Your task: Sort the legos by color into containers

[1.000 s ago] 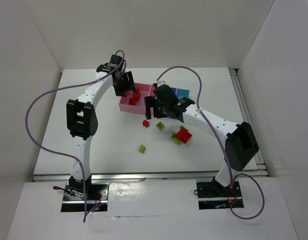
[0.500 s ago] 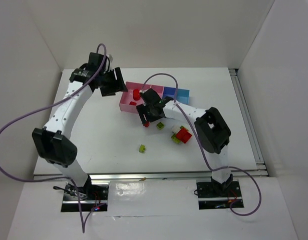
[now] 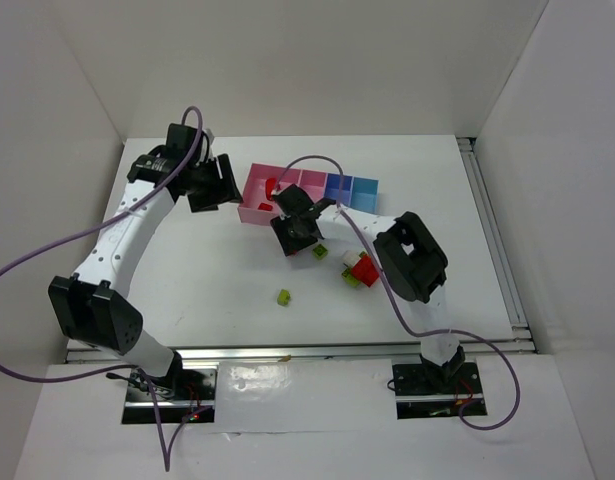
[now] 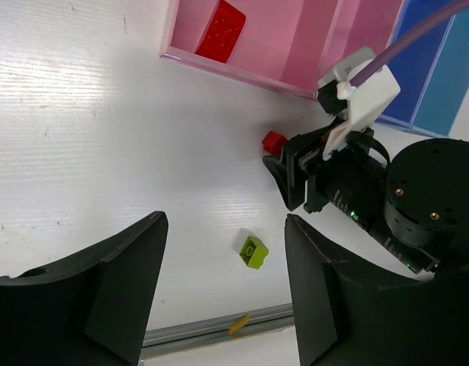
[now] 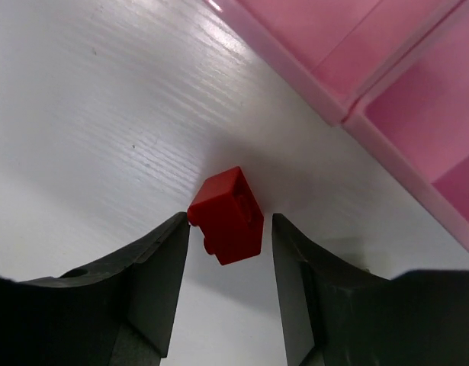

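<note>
Backed off wide pink bin point(image 4: 274, 47) with left gripper point(image 4: 223, 263), jaws spread, empty; red brick point(image 4: 221, 30) lying inside, straight ahead. Lowered right gripper point(image 5: 230, 223) to table point(image 5: 81, 114), fingers point(image 5: 150, 290) straddling second red brick point(image 5: 228, 213), not clamped, bin wall just beyond.

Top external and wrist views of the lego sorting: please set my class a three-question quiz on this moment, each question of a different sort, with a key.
1. True or false: the left gripper is shut on a yellow-green brick.
2. What is between the fingers of the right gripper? A a red brick; B a yellow-green brick; C nothing.
3. Fill in: the brick lying in the wide pink bin is coloured ____.

Key: 1 false (it is open and holds nothing); 2 A; 3 red.
</note>
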